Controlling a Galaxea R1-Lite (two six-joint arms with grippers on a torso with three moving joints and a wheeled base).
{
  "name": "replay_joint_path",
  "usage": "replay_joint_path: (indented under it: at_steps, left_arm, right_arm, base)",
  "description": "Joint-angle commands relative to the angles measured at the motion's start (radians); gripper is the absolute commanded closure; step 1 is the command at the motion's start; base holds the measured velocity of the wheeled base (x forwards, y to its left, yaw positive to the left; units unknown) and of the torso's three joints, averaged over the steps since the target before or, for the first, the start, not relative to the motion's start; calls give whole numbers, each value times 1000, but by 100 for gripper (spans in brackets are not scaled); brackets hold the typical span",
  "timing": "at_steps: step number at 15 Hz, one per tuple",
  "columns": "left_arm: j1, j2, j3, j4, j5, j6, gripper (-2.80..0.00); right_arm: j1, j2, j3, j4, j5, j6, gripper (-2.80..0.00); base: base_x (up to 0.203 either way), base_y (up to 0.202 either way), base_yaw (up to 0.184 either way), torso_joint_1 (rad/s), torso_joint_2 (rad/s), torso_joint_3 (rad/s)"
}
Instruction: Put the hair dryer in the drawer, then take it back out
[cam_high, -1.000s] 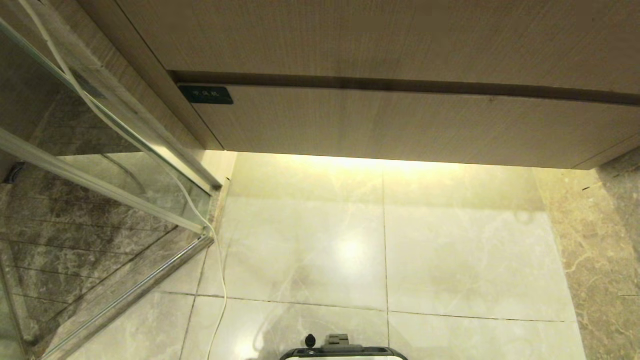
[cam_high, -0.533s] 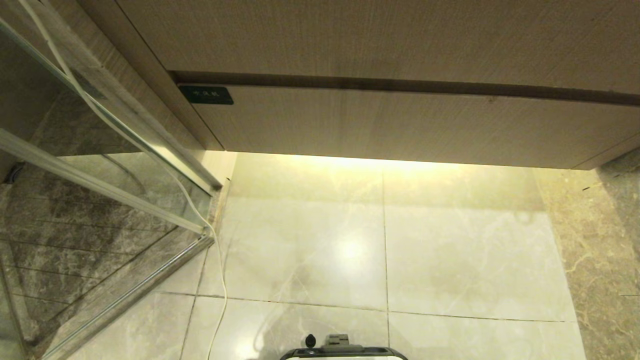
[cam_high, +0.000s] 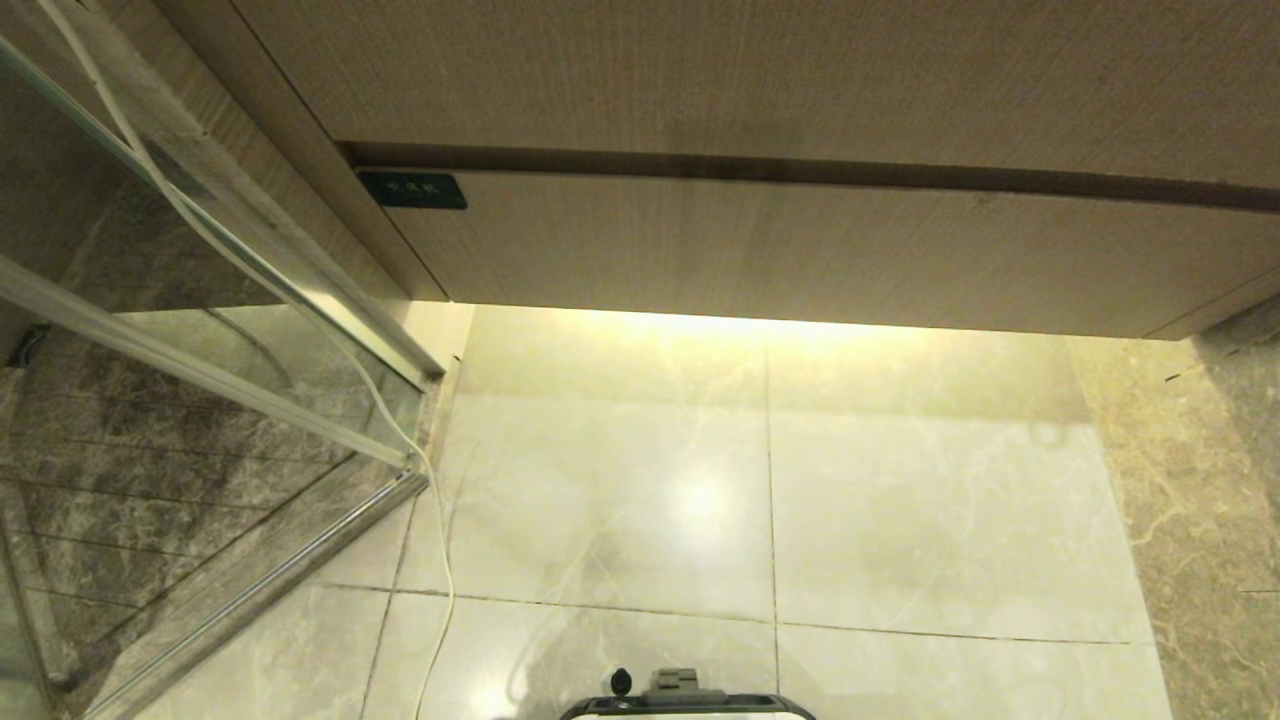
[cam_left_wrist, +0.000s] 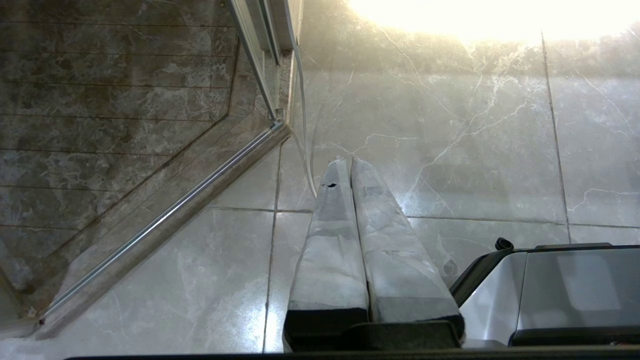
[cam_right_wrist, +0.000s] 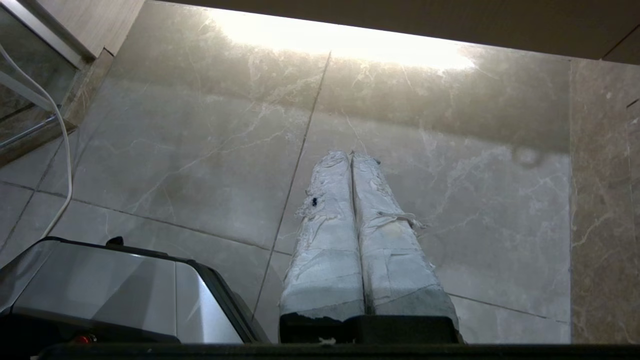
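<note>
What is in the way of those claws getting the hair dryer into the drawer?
The drawer itself is shut, its front flush under the panel above, so it must be opened first. No hair dryer shows in any view. Both the left claw and right claw hang shut and empty over bare floor.

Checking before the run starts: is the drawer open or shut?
Shut. The drawer front sits flush under the panel above, no interior showing.
</note>
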Motion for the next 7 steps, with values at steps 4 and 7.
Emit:
replay_joint_path:
  at_steps: [4,7]
  left_arm:
    - [0,0,1,0,0,0,0]
    - [0,0,1,0,0,0,0]
  right_arm:
    - [0,-37,40,1,-2,8,0]
    - [0,-37,40,0,-3,11,0]
  base:
    - [0,0,0,0,0,0]
    - [0,0,0,0,0,0]
